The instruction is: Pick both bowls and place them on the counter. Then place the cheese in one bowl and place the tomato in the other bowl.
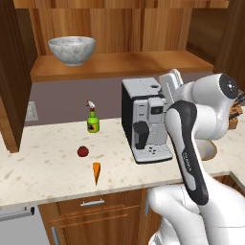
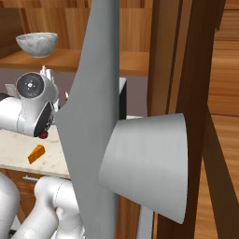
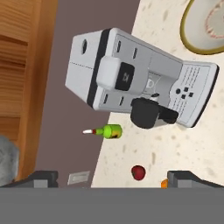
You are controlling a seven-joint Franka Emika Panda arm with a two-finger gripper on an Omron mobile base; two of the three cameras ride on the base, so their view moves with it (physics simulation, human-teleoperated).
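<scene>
the grey-white marbled bowl (image 1: pixel 72 50) sits upright on the brown wooden shelf (image 1: pixel 119 64) above the worktop (image 1: pixel 43 167), well apart from the things below; the beige-tan bowl (image 3: pixel 205 26) with its olive-gold rim rests on the worktop just beside the coffee machine (image 1: pixel 143 119), and in the left base view it is largely hidden behind the white arm (image 1: pixel 191 143); the tomato (image 1: pixel 83 151) lies on the worktop to the left of the coffee machine, with the cheese (image 1: pixel 96 172) near it, closer to the front edge, its point toward that edge; the two do not touch; a green spray bottle (image 1: pixel 93 119) stands upright near the back wall, between the tomato and the machine; the hand (image 3: pixel 111 177) hangs above the worktop looking down on the coffee machine, its two dark fingertips (image 3: pixel 41 177) standing wide apart with nothing between them, so it is released and grasps nothing; in the right base view the cheese (image 2: pixel 36 153) lies on the worktop below the arm's joint.
</scene>
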